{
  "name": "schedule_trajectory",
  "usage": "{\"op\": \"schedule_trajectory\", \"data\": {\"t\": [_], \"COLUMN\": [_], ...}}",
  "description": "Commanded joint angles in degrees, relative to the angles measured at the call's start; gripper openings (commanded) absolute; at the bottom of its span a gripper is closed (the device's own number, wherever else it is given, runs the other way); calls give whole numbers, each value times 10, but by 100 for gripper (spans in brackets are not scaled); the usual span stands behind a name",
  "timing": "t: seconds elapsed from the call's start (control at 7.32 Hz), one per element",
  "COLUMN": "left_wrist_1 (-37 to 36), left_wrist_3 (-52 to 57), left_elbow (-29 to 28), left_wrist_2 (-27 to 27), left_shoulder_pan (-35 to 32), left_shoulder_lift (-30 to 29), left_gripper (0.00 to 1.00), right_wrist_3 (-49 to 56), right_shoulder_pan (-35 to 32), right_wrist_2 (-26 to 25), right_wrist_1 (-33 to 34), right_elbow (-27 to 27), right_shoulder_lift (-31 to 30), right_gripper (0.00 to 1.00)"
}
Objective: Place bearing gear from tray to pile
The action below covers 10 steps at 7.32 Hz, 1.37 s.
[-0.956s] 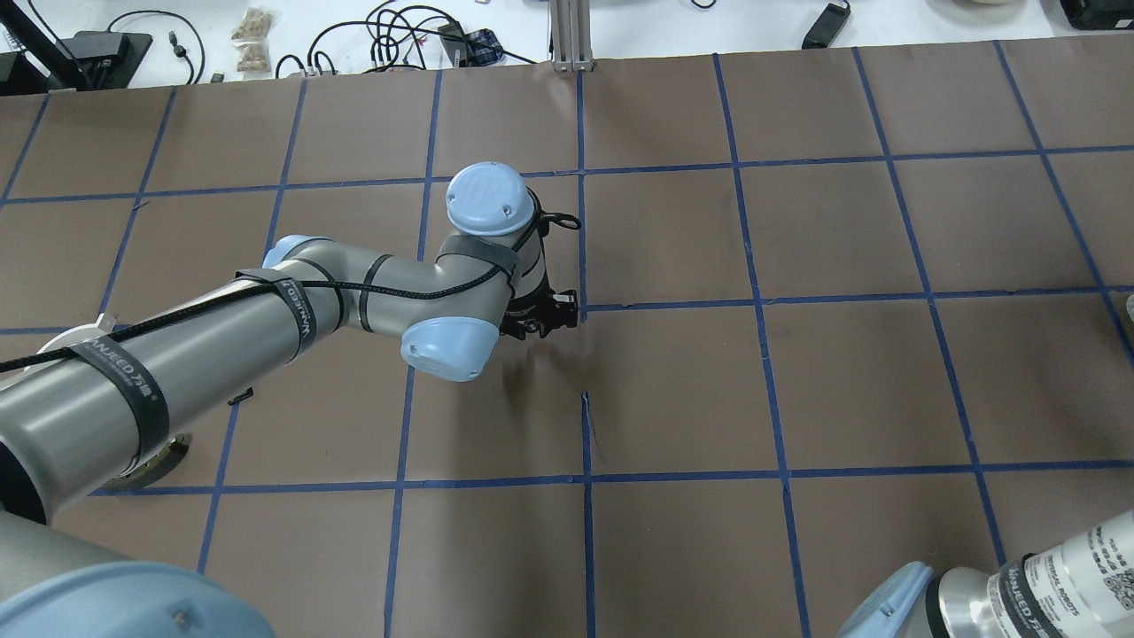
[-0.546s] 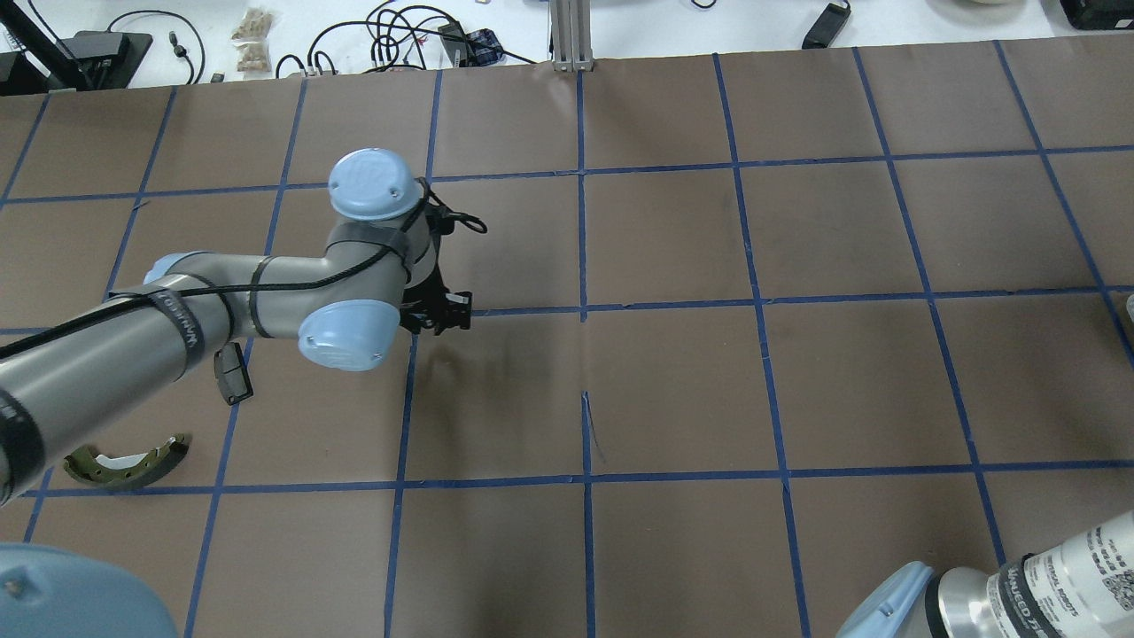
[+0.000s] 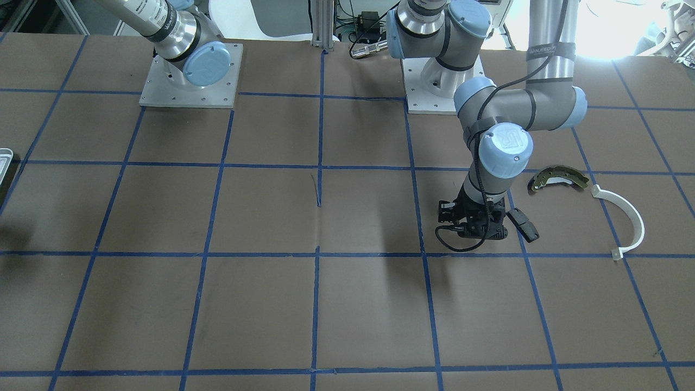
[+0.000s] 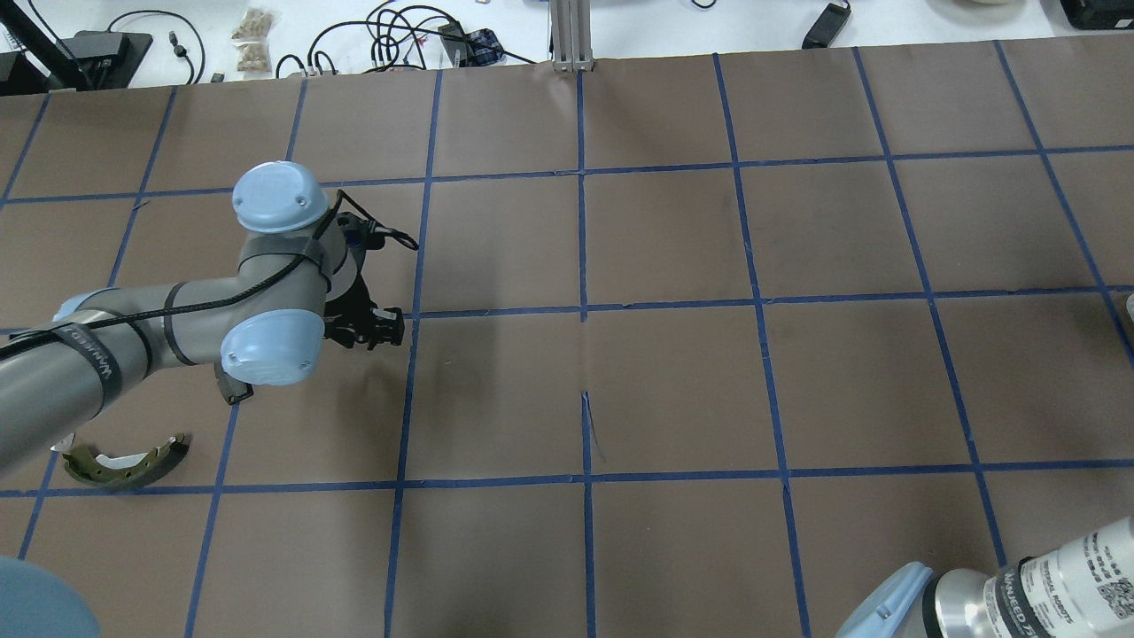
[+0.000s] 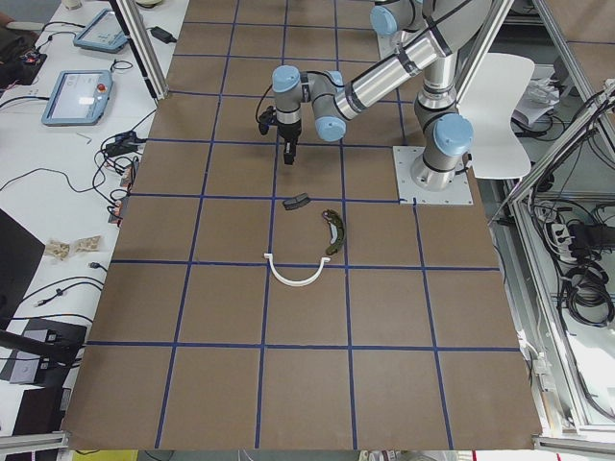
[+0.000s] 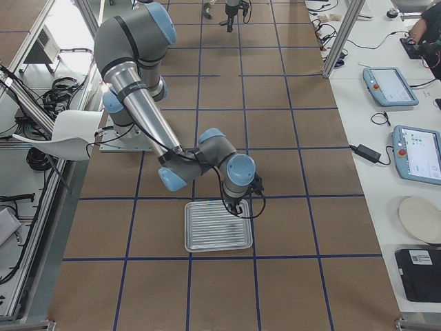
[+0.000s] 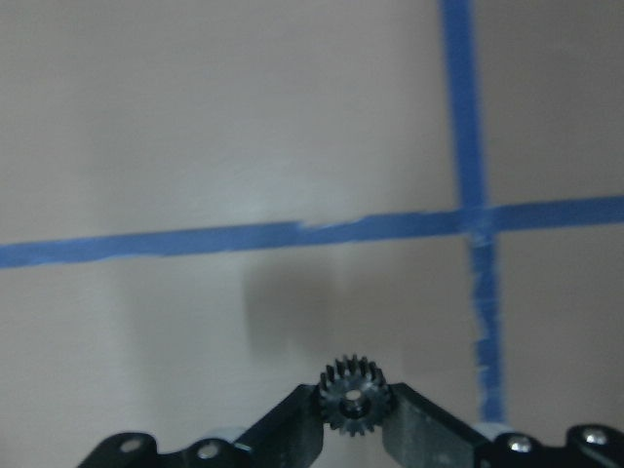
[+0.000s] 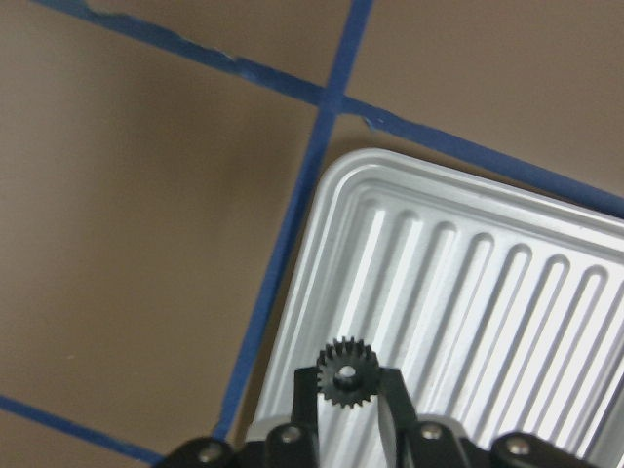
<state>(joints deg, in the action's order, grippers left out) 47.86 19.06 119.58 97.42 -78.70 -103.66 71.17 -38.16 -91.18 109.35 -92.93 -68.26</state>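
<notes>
Left tool (image 7: pixel 353 405) pinches gear (image 7: pixel 353 393) near black block (image 3: pixel 523 224) of pile (image 3: pixel 558 177), not yet dropped; right tool (image 8: pixel 348 387) grips second gear (image 8: pixel 348 369) above tray (image 8: pixel 487 283).

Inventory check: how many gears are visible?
2. One gear in the left tool over the table; another gear in the right tool over the tray. Others may be hidden.

Black gear (image 7: pixel 354 400) in left end effector (image 7: pixel 354 404)
</notes>
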Motion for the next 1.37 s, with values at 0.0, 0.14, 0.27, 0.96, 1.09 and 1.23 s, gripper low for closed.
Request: {"op": "schedule_trajectory", "data": {"t": [0.0,0.14,0.27,0.96,1.09,1.23], "left_wrist_1": [-7,-8,-21,-31,-29,-20], "left_wrist_3": [110,191,266,290,278,256], "left_elbow": [9,9,10,0,-10,-26], "left_wrist_2": [4,2,1,-6,-20,-34], "left_shoulder_pan": [73,137,191,233,225,199], "left_shoulder_lift": [14,16,15,-1,1,1], "left_gripper": [0,0,0,82,100,100], "right_wrist_3": [-128,-192,-258,-753,-817,-883], "right_shoulder_pan": [-64,-101,-145,-468,-530,-590], "right_wrist_2": [0,0,1,45,48,72], "right_wrist_1": [-95,-106,-107,-98,-33,28], "right_elbow": [-31,-60,-92,-130,-130,-128], "right_shoulder_lift": [-103,-145,-184,-211,-181,-140], "right_gripper": [18,18,18,18,18,18]}}
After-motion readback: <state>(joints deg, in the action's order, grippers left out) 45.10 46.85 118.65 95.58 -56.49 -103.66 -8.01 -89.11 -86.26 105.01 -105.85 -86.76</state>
